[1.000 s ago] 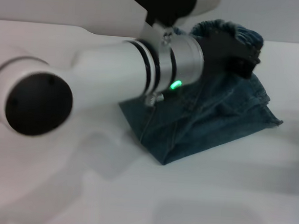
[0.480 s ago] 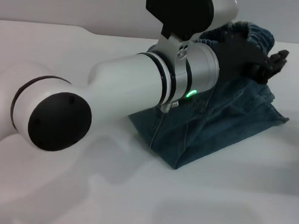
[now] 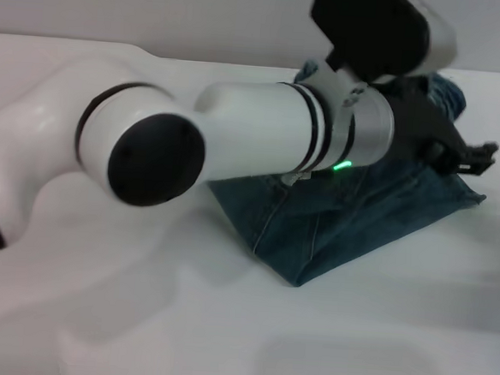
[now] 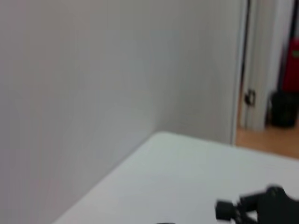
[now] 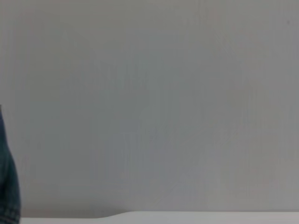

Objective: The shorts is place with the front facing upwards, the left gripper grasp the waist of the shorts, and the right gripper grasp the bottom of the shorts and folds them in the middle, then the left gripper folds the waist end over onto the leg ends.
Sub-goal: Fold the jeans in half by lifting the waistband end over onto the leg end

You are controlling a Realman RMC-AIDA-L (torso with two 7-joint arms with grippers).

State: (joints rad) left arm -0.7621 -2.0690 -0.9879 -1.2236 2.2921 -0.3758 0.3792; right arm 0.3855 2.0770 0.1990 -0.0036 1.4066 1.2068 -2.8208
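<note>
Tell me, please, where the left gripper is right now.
In the head view, the left gripper is far right over the folded shorts.

Folded blue-green denim shorts, lying flat on the white table at about 2 o'clock from the head view's centre. Folded corner pointing toward 6 o'clock. Tan stitching along a seam. Gathered waistband at the far 1 o'clock edge, mostly hidden.

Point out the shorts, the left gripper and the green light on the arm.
shorts [image 3: 359, 221], head view, on the folded denim panel near the front.
left gripper [image 3: 480, 155], head view, between its black fingertips past the denim's edge.
green light [image 3: 343, 167], head view, on the arm's silver wrist ring.
</note>
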